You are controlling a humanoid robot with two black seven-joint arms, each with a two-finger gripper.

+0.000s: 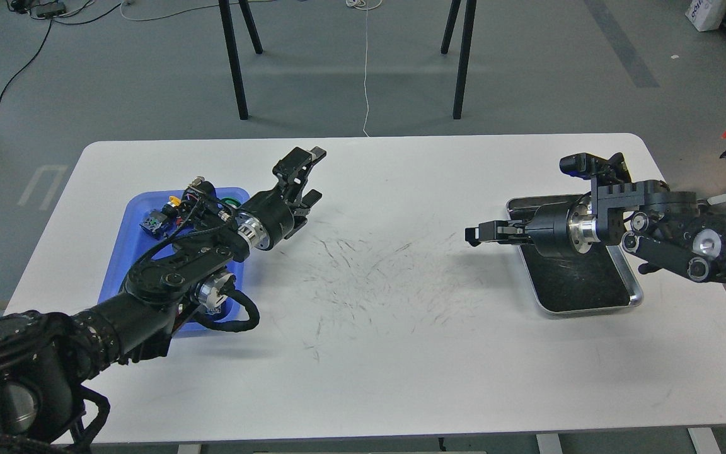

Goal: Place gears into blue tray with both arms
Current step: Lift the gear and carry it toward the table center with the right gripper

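— Where does the blue tray lie?
— On the worktop's left, under the left arm; the left pincer gapes wide just beyond it.
— And the right pincer?
— Well apart, beside the steel tray; its grip cannot be told.

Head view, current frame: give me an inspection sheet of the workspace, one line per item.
Surface: white table with dark scuff marks across the middle.
Job's things: blue tray at the left, partly under the left arm; no gears can be made out.
Clutter: steel tray at the right, dark scratched floor; small coloured parts at the blue tray's far end.
Grippers: left gripper open, raised just right of the blue tray, nothing seen between the fingers; right gripper over the table left of the steel tray, fingers not tellable.
Cables: black cable loop on the left arm; cords on the floor.
Surroundings: grey floor, black stand legs beyond the table.
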